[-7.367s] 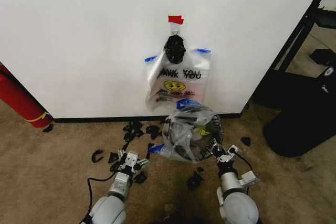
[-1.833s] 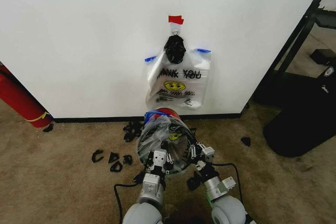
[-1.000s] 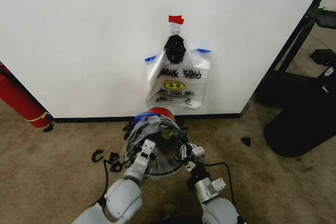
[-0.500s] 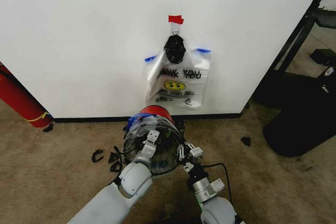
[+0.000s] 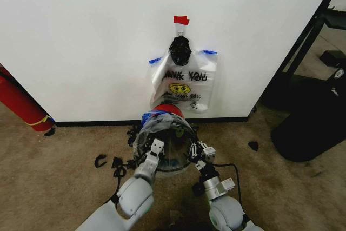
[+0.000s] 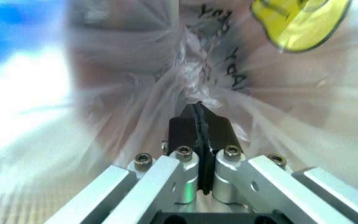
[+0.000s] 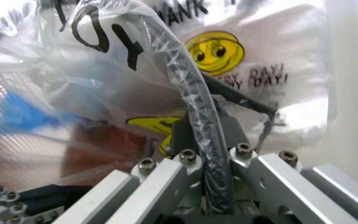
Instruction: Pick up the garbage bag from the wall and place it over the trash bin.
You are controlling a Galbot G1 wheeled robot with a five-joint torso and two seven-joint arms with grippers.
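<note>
A see-through garbage bag (image 5: 185, 86) with "THANK YOU" print and a yellow smiley hangs on the white wall (image 5: 81, 41). Below it the round black trash bin (image 5: 165, 143) is tilted, mouth toward me and red base (image 5: 168, 111) toward the wall. A second such bag's thin plastic film covers it. My left gripper (image 5: 155, 150) is inside the bin's mouth, shut on a pinch of this film (image 6: 166, 56). My right gripper (image 5: 196, 151) is at the right rim, shut on the film-wrapped bin rim (image 7: 188, 93).
A black knotted lump (image 5: 180, 51) and red tape (image 5: 181, 20) sit above the hanging bag. Black fragments (image 5: 116, 163) litter the carpet at the left. A red cylinder (image 5: 21, 104) leans at far left. A bulky black thing (image 5: 311, 120) and a black frame (image 5: 305, 41) stand at the right.
Over the last seconds both grippers carried the bagged bin from the right toward the left. In the last half second it shifted slightly back right, under the hanging bag.
</note>
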